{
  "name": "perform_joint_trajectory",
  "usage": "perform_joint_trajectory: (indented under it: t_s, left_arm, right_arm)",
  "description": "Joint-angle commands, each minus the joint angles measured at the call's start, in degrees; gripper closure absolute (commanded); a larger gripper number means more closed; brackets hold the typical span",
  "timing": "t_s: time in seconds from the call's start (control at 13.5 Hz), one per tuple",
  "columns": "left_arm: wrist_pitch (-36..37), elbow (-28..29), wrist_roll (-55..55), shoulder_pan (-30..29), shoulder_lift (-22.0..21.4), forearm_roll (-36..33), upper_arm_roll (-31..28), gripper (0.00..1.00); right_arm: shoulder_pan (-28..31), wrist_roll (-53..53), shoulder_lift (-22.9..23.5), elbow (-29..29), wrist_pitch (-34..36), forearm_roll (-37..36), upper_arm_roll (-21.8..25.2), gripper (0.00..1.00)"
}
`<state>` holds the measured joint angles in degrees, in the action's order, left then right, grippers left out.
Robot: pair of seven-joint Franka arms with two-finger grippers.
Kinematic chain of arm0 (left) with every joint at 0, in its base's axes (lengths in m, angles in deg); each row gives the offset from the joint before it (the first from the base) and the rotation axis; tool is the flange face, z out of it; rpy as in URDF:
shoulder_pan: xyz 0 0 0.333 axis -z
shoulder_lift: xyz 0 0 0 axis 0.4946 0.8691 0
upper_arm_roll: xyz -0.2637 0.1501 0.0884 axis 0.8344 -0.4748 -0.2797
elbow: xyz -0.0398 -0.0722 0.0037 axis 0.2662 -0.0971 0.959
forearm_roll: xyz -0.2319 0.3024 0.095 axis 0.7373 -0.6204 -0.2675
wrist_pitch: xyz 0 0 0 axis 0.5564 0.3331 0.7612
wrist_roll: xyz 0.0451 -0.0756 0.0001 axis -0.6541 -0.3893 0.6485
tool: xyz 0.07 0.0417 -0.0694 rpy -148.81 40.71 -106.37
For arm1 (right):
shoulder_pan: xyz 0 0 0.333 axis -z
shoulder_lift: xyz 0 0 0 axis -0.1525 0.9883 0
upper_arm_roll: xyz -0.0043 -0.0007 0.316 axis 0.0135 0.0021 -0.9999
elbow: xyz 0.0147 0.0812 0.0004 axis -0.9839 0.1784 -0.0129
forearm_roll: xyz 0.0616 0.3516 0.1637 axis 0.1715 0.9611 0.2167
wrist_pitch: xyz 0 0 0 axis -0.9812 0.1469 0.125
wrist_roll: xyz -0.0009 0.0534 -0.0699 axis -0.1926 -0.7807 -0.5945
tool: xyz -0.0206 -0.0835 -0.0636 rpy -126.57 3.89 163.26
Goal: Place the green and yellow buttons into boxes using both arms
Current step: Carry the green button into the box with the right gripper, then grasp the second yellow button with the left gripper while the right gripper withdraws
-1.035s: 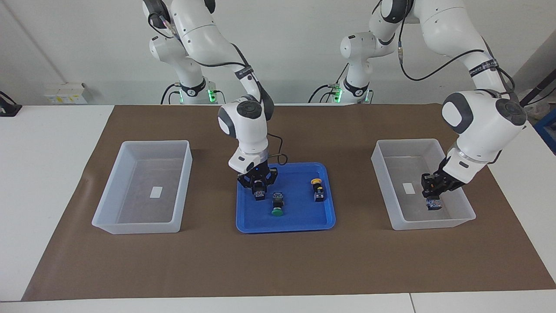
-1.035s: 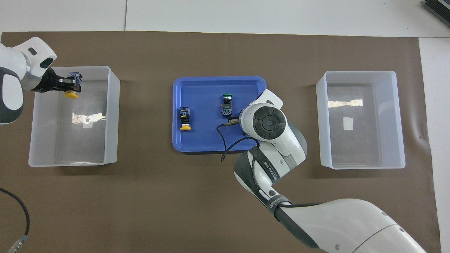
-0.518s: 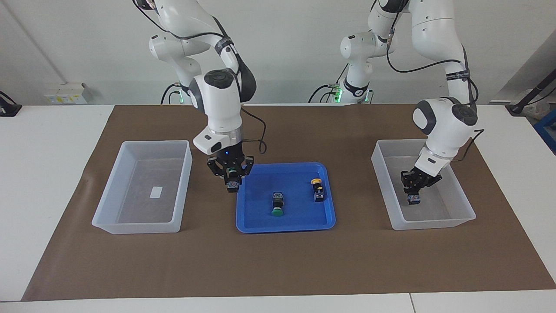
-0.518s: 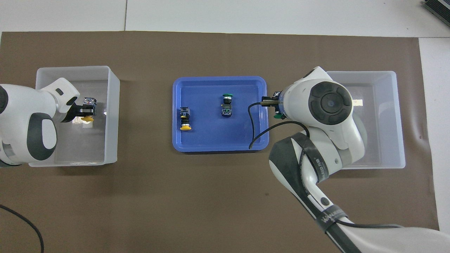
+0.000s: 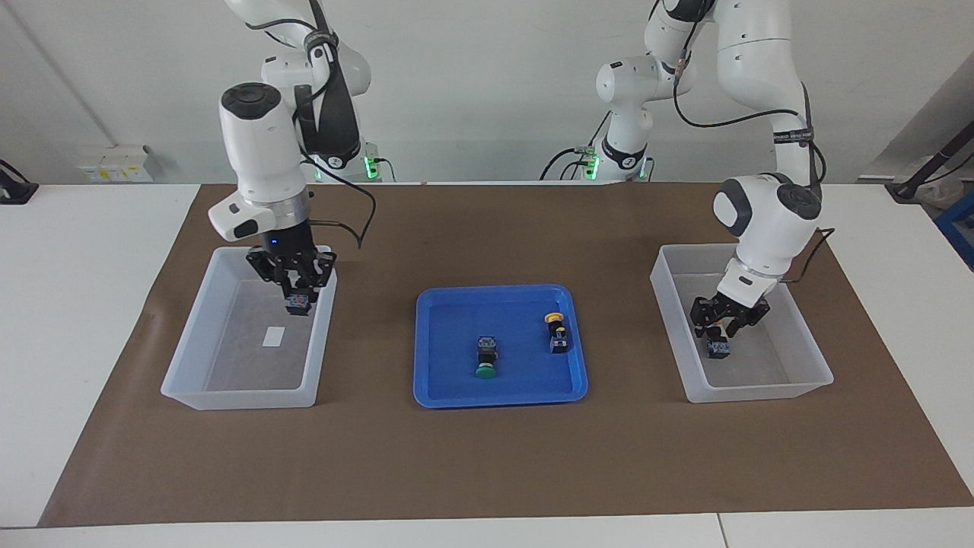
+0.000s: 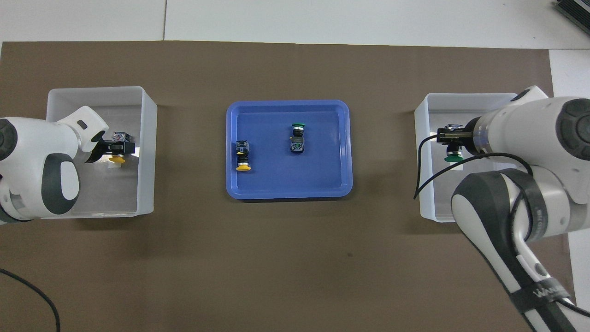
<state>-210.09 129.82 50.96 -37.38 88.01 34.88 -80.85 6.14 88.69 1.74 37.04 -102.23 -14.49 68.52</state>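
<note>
A brown mat (image 5: 487, 457) covered most of a white table (image 5: 84, 320), with a pale wall (image 5: 487, 84) rising at the robots' end. At the mat's centre sat a shallow blue tray (image 5: 449, 380).

Taking the tray as the clock's hub in the overhead view, one translucent box (image 6: 147, 152) lay at nine o'clock, toward the left arm's end of the table, and the other box (image 6: 426, 152) at three o'clock, toward the right arm's end.

The left gripper (image 5: 719, 339) hung low inside the nine o'clock box, its fingers opening to release a yellow button (image 6: 117, 157); whether the button touched the box floor could not be told.

The right gripper (image 5: 298, 298) hovered over the three o'clock box, just above the rim on the tray's side, clamped on a green button (image 6: 452, 154) with its cap pointing toward the robots.

Two buttons lay on their sides in the tray: a second green button (image 6: 297, 137) near the hub, cap pointing to twelve o'clock, and a second yellow button (image 6: 242, 157) at about nine o'clock from it, cap pointing to six o'clock. They lay apart, touching nothing but the tray floor.
</note>
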Motion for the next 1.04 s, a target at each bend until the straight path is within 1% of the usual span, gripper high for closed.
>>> perform_joint_trajectory:
  t_s: [0.0,0.07,0.15,0.22,0.3,0.37,0.44,0.67,0.81,0.89,0.96]
  left_arm:
    - [10.8,-9.92,-0.35,0.79,0.07,0.62,-0.38,0.0]
    - [18.44,-15.72,-0.18,1.57,0.07,0.61,-0.38,0.0]
    - [24.61,-21.43,0.78,2.45,0.42,0.61,-0.38,0.0]
    - [29.02,-25.58,4.88,3.94,0.43,0.61,-0.03,0.0]
    - [32.02,-28.32,11.36,7.17,0.43,0.44,-0.11,0.0]
    - [33.45,-29.39,17.43,10.51,0.43,0.09,-0.2,0.0]
    - [33.64,-29.4,22.19,13.77,0.34,-0.09,-0.29,0.0]
    - [32.68,-28.26,30.13,20.81,0.08,-1.83,-0.29,0.0]
    - [30.23,-25.46,35.92,24.33,-0.63,-2.2,-0.29,0.0]
    - [26.99,-22.84,38.47,26.0,-1.41,-2.2,-0.29,0.0]
    - [22.52,-18.72,40.15,27.32,-2.73,-2.2,-0.29,0.0]
  right_arm:
    - [3.76,-8.58,-1.66,4.83,-1.72,3.56,-0.73,1.0]
    - [4.21,-9.3,-1.14,5.62,-2.85,3.57,-0.64,1.0]
    - [4.3,-9.39,-0.26,6.85,-5.21,3.57,-0.64,1.0]
    - [5.0,-9.4,0.53,8.43,-7.41,3.57,-0.56,1.0]
    - [6.57,-10.0,1.06,10.27,-10.65,3.57,-0.64,1.0]
    - [8.41,-13.06,1.93,11.59,-13.56,3.57,-0.64,1.0]
    - [10.0,-15.96,2.81,12.13,-15.33,3.57,-0.64,1.0]
    - [10.89,-16.87,5.98,13.01,-19.2,3.57,-0.64,1.0]
    - [10.98,-16.87,7.83,13.97,-22.62,3.57,-0.64,1.0]
    - [11.33,-16.87,8.01,14.15,-23.42,3.57,-0.64,1.0]
    - [11.33,-16.87,8.27,14.07,-23.52,3.57,-0.64,0.79]
